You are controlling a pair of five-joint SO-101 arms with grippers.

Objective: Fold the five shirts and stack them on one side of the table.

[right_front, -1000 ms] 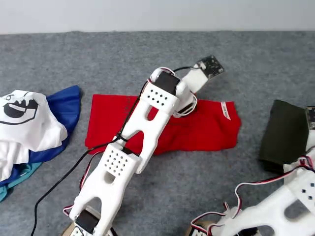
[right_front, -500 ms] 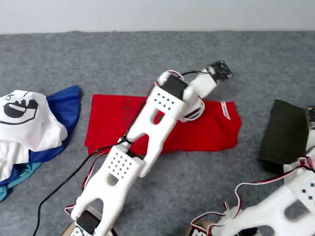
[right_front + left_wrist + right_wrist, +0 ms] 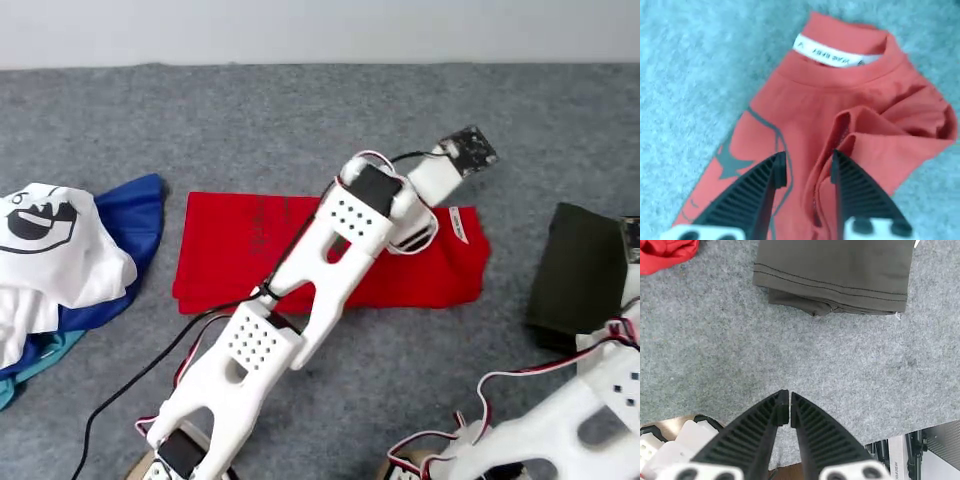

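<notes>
From above, the red shirt [image 3: 230, 250] lies partly folded at the middle of the grey counter [image 3: 300, 120]. The left arm [image 3: 340, 230] stretches across it, covering much of its middle, with the wrist over the collar end. At the left edge a white shirt [image 3: 50, 250] with a black print lies heaped on a blue shirt [image 3: 130, 225], and a teal shirt [image 3: 15, 375] pokes out below them. A folded dark olive shirt [image 3: 575, 270] lies at the right, near the right arm [image 3: 560, 420]. In the left wrist view, the left gripper [image 3: 808, 162] hangs over the red shirt near its white collar label [image 3: 835, 52], fingers a moderate gap apart and gripping nothing, a raised ridge of cloth just beyond them. In the right wrist view, the right gripper [image 3: 789, 402] hangs over bare counter, fingers pressed together and empty, the olive shirt well beyond them.
</notes>
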